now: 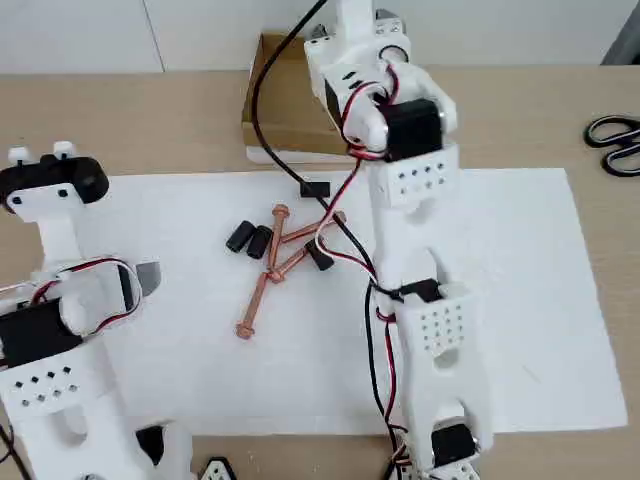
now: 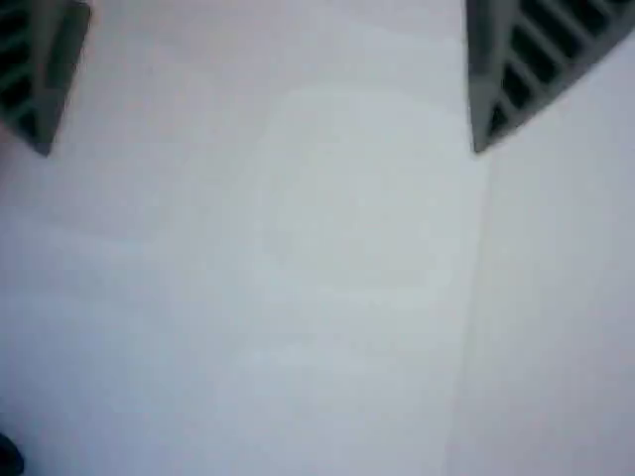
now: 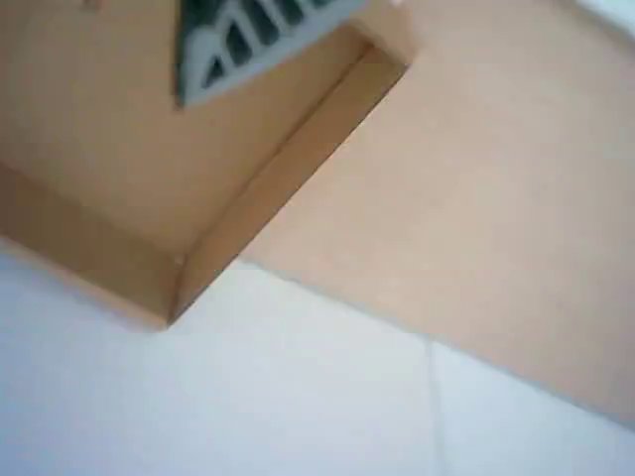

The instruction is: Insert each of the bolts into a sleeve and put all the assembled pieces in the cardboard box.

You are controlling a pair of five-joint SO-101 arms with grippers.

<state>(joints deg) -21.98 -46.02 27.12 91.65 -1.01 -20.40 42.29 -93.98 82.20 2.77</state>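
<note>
**Bolts and sleeves lie loose, none joined**

We see the copper bolts [image 1: 272, 262] crossed in a heap near the middle of the white sheet [image 1: 520, 300], with black sleeves [image 1: 250, 239] just beside them. The cardboard box [image 1: 270, 115] sits at the far edge of the surface [image 1: 150, 110], the right arm [image 1: 410, 140] over it; we cannot tell the state of its jaws. The left gripper [image 2: 260, 149] stands wide open and empty near the sheet's left edge. We judge the bolts light, stiff and apt to roll: grip one across the shank.
</note>
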